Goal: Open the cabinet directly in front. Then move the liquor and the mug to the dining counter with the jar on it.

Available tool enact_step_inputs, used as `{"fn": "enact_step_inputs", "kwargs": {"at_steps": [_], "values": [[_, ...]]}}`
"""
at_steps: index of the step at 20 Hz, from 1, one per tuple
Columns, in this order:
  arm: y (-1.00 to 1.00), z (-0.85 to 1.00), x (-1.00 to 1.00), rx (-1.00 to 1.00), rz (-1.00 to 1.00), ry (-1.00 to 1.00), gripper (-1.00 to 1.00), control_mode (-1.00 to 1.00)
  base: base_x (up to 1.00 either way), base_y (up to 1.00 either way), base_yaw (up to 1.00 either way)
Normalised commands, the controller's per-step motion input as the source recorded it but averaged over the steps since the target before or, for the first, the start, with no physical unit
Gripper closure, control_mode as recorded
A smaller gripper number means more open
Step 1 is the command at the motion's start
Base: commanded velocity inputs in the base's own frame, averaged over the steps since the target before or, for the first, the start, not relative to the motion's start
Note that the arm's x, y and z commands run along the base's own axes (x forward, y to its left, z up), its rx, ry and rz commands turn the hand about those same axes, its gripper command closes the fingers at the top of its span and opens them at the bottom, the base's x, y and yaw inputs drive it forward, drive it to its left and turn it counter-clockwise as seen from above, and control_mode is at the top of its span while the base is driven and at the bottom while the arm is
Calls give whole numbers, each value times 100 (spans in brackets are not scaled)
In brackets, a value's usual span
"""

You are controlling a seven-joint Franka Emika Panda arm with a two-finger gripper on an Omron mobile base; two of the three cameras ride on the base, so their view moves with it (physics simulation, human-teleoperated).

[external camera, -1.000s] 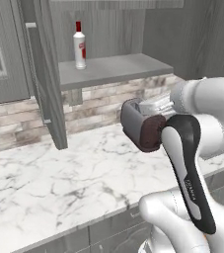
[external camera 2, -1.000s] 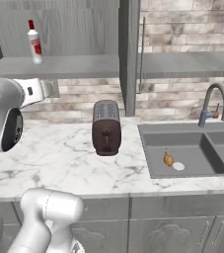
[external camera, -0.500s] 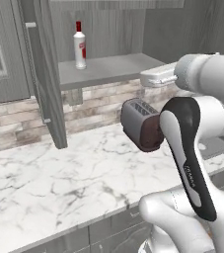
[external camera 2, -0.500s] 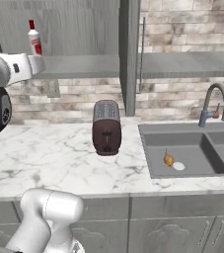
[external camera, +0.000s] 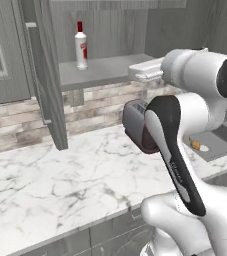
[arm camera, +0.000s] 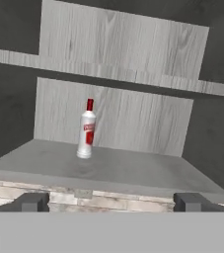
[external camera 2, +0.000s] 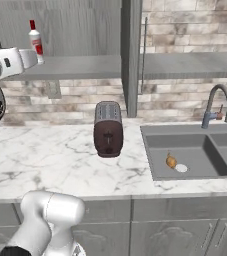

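Observation:
The cabinet point(external camera: 47, 75) stands open, its door swung out to the left over the worktop. On its grey inner shelf point(arm camera: 108, 170) stands the liquor point(arm camera: 87, 131), upright, near the back left; it also shows as the liquor point(external camera: 81, 46) and the liquor point(external camera 2: 35, 42) in the base views. My gripper point(arm camera: 111, 202) is open at shelf height, in front of the shelf edge and well short of the bottle, with nothing between its fingertips point(arm camera: 32, 201). The mug, the dining counter and the jar are out of view.
A dark grey and maroon toaster point(external camera 2: 108, 129) sits on the marble worktop point(external camera: 60, 175) below the shelf. A sink point(external camera 2: 195, 155) with a faucet point(external camera 2: 217, 105) lies to the right. A second cabinet door point(external camera 2: 131, 55) hangs open edge-on beside the shelf.
My arm has lifted the hand from toaster height up to the level of the cabinet shelf. The bottle has not moved.

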Motion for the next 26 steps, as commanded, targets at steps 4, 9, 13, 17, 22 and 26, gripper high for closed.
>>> {"fn": "enact_step_inputs", "kwargs": {"at_steps": [4, 9, 13, 17, 22, 26], "values": [[48, 22, 49, -7, -4, 20, -100, -100, 0, 0, 0], [10, 8, 16, -1, 0, 7, -100, -100, 0, 0, 0], [0, 0, 4, 2, 0, 0, -100, -100, 0, 0, 0], [2, -18, 0, 12, 0, 0, -100, -100, 0, 0, 0], [5, -17, 0, 20, 1, 0, -100, -100, 0, 0, 0], [4, -5, 16, 12, 0, 0, -100, -100, 0, 0, 0]]}}
